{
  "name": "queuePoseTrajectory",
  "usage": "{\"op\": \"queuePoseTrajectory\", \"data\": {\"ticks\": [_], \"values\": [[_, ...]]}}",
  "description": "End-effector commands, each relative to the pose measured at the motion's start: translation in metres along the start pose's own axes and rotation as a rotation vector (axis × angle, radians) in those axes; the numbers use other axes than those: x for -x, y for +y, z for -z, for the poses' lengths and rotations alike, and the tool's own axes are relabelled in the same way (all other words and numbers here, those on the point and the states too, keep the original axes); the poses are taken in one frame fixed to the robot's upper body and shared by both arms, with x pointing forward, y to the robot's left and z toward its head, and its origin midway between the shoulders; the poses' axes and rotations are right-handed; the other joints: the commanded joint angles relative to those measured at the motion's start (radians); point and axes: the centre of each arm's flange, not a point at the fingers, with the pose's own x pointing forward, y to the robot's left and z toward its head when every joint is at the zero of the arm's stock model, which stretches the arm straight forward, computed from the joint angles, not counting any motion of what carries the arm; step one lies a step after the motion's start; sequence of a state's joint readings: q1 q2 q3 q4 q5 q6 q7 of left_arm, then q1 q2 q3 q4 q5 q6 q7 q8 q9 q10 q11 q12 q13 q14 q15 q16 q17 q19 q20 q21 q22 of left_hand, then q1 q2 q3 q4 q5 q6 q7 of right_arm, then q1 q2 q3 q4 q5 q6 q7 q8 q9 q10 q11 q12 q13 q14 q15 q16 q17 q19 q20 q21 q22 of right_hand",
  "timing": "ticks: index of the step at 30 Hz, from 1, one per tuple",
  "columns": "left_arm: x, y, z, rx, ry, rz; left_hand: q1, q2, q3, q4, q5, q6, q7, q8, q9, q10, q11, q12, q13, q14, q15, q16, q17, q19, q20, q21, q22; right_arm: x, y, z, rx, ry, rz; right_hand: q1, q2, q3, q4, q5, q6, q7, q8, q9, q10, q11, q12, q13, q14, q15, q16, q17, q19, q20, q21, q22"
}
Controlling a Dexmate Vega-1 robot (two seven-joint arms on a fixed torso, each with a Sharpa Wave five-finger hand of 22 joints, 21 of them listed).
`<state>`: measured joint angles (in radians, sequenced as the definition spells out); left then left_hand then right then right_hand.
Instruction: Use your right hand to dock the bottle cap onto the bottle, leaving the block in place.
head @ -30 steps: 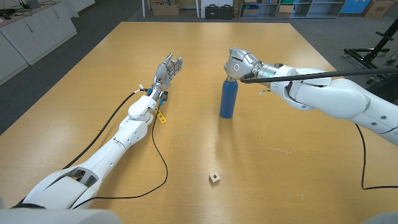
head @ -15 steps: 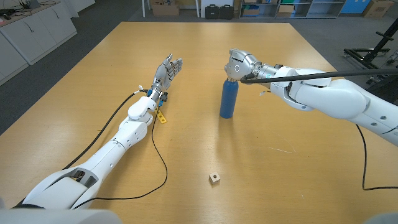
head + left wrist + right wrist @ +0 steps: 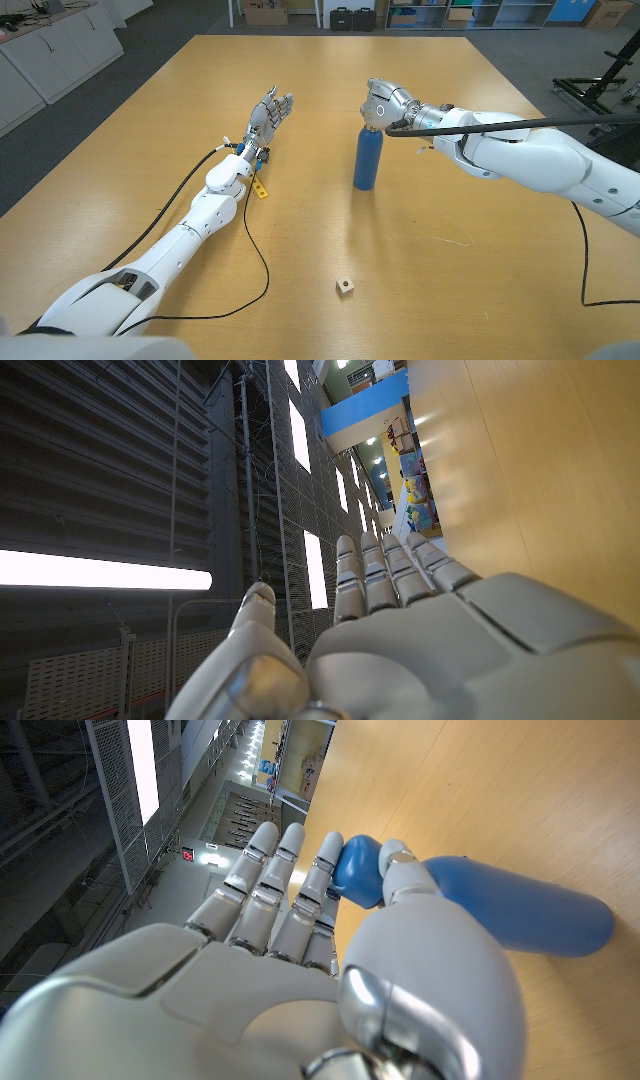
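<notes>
Atop the upright bottle (image 3: 366, 160), the right hand (image 3: 385, 103) pinches the cap (image 3: 357, 870).

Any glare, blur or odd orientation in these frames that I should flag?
Head view: sharp, evenly lit, soft shadows beside the bottle and block. Left wrist view: turned, with a blown-out ceiling light strip above the left hand. Right wrist view: turned, right hand large, cap clear.

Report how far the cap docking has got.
Done: the cap has been carried to the top of the upright bottle. In hand: the right robot hand pinches the cap at the bottle's mouth; whether it is seated cannot be told. Left: seat it and let go. The block sits apart near the table's front edge, and the left robot hand is open.
</notes>
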<state>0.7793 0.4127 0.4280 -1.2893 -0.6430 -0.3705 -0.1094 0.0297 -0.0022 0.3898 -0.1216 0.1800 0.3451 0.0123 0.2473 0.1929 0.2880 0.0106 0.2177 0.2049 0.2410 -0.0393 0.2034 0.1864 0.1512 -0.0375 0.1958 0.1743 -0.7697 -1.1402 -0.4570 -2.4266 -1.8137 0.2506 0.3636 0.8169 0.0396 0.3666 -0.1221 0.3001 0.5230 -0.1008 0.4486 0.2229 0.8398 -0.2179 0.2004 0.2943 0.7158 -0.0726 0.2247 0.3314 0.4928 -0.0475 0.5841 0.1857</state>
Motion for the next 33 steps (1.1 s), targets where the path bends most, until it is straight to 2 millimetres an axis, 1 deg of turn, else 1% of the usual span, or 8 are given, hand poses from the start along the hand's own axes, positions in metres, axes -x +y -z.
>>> {"op": "queuePoseTrajectory", "data": {"ticks": [1,5,16,19,27,28,32,33], "values": [[0.0009,0.0009,0.001,0.002,0.001,0.002,0.0,0.004,0.004,0.002,-0.001,0.012,-0.003,-0.003,0.005,0.008,-0.001,-0.004,0.003,0.007,-0.021,0.0,0.003,0.005,-0.025,-0.001,0.003,-0.0017,0.0003,0.0004,0.015,0.023,-0.029,-0.021,-0.007,-0.009,0.004,0.011,0.08,-0.121,0.048,0.001,-0.041,-0.002,-0.005,0.005,-0.021,-0.129,-0.009,0.009,-0.012,-0.071,-0.006,0.003],[0.0014,0.0011,0.0009,0.001,0.003,0.002,0.0,0.004,0.005,0.002,-0.001,0.012,-0.004,-0.003,0.005,0.008,-0.001,-0.004,0.003,0.007,-0.021,0.0,0.003,0.004,-0.024,-0.001,0.003,-0.0007,0.0002,0.0009,0.013,0.027,-0.031,-0.031,-0.012,-0.013,0.006,0.017,0.058,-0.121,0.039,-0.001,-0.063,-0.002,-0.006,0.007,-0.038,-0.129,-0.012,0.012,-0.013,-0.066,-0.009,0.003],[0.0021,0.0004,0.0012,0.002,0.004,0.004,0.0,0.004,0.005,0.001,-0.001,0.012,-0.005,-0.004,0.005,0.01,-0.001,-0.004,0.003,0.006,-0.022,-0.001,0.003,0.005,-0.024,0.0,0.003,-0.001,-0.0013,0.0024,0.006,0.036,-0.026,-0.034,-0.014,-0.014,0.007,0.018,0.056,-0.121,0.038,0.0,-0.067,-0.003,-0.005,0.008,-0.041,-0.128,-0.012,0.013,-0.014,-0.062,-0.01,0.003],[0.002,0.0001,0.0015,0.002,0.004,0.004,0.0,0.004,0.005,0.001,-0.001,0.011,-0.006,-0.004,0.005,0.009,0.0,-0.004,0.003,0.006,-0.021,-0.001,0.003,0.004,-0.024,-0.001,0.003,-0.001,-0.0002,0.0006,0.001,0.033,-0.025,-0.039,-0.018,-0.017,0.009,0.02,0.054,-0.121,0.038,0.0,-0.074,-0.002,-0.005,0.009,-0.046,-0.128,-0.013,0.015,-0.014,-0.053,-0.011,0.003],[0.0021,-0.0001,0.0021,0.003,0.005,0.003,0.001,0.005,0.005,0.001,-0.001,0.013,-0.007,-0.005,0.005,0.009,-0.001,-0.005,0.003,0.008,-0.021,-0.001,0.003,0.005,-0.024,0.0,0.003,0.0,0.003,-0.002,-0.003,0.032,-0.028,-0.047,-0.026,-0.022,0.009,0.024,0.046,-0.121,0.034,-0.001,-0.088,-0.002,-0.005,0.01,-0.057,-0.128,-0.015,0.017,-0.017,-0.047,-0.014,0.003],[0.002,-0.0002,0.0022,0.002,0.005,0.004,0.001,0.005,0.005,0.001,-0.001,0.012,-0.007,-0.005,0.005,0.009,-0.001,-0.005,0.003,0.007,-0.021,-0.001,0.003,0.004,-0.024,-0.001,0.003,0.0003,0.0033,-0.0022,-0.002,0.033,-0.028,-0.049,-0.029,-0.023,0.009,0.025,0.044,-0.121,0.034,-0.001,-0.092,-0.002,-0.005,0.011,-0.063,-0.127,-0.016,0.018,-0.018,-0.044,-0.016,0.003],[0.0015,-0.0003,0.0023,0.003,0.005,0.005,0.001,0.005,0.005,0.001,-0.001,0.013,-0.007,-0.005,0.005,0.009,-0.002,-0.005,0.003,0.007,-0.021,-0.001,0.003,0.004,-0.024,-0.001,0.003,0.0013,0.004,-0.004,0.004,0.038,-0.03,-0.067,-0.042,-0.031,0.011,0.042,0.016,-0.121,0.022,-0.001,-0.146,-0.001,-0.007,0.016,-0.117,-0.126,-0.025,0.025,-0.051,-0.017,-0.035,0.003],[0.0014,-0.0003,0.0023,0.003,0.005,0.005,0.001,0.005,0.005,0.001,-0.001,0.013,-0.007,-0.005,0.005,0.009,-0.002,-0.005,0.003,0.007,-0.021,-0.001,0.003,0.004,-0.024,-0.001,0.003,0.0017,0.0042,-0.0044,0.005,0.038,-0.029,-0.078,-0.05,-0.036,0.013,0.053,-0.008,-0.121,0.012,-0.002,-0.184,0.0,-0.01,0.018,-0.151,-0.124,-0.028,0.031,-0.069,-0.002,-0.046,0.003]]}}
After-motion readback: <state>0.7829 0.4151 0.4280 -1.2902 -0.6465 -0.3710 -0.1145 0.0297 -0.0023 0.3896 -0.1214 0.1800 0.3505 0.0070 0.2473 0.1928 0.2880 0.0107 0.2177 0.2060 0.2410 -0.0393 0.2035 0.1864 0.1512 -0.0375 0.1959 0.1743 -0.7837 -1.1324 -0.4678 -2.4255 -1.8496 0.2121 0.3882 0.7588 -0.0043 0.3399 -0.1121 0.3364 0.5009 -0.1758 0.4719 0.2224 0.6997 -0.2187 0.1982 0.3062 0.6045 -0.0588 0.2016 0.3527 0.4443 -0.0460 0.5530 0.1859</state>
